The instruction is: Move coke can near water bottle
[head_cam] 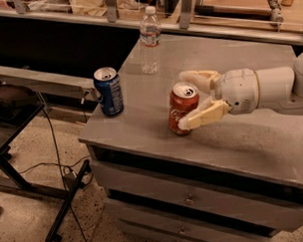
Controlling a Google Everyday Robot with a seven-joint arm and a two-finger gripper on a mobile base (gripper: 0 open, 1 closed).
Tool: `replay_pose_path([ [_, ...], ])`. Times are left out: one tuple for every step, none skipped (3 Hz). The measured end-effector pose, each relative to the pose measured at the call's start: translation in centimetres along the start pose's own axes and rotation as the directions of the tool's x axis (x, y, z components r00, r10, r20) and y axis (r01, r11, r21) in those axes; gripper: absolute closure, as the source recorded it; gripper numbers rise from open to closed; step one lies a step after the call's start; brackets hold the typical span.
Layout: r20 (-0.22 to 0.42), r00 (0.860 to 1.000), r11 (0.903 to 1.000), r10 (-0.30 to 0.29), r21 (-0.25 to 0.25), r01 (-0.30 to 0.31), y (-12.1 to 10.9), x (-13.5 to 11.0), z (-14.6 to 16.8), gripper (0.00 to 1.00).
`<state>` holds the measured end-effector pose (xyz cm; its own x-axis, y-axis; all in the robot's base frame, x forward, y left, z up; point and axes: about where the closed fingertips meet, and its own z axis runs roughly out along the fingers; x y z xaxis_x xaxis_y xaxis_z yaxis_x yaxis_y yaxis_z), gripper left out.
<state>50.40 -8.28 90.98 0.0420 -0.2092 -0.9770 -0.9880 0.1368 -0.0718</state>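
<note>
- The gripper (183, 101) is straddling the coke can (177, 111) from the right, level with its body, probably for a side grip; it is still wide open, not clamping yet; whether it is starting to close, I cannot tell.
- The coke can is standing upright mid-bench (252, 144), well apart from the water bottle (149, 41) at the far edge.
- A blue can (108, 92) is sitting near the left edge, off the likely path.

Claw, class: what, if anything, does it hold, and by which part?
Nothing yet: the claw straddles the standing coke can at mid-body, but is still wide open.
</note>
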Motion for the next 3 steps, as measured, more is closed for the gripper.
replay_pose_path([
  [0.0, 1.0, 1.0, -0.001, -0.004, 0.001, 0.07, -0.1, 0.23, 0.39],
  [0.001, 1.0, 1.0, -0.002, -0.009, 0.002, 0.13, -0.2, 0.44, 0.62],
  [-0.02, 1.0, 0.9997, 0.02, -0.013, -0.02, -0.08, -0.37, 1.09, 0.86],
])
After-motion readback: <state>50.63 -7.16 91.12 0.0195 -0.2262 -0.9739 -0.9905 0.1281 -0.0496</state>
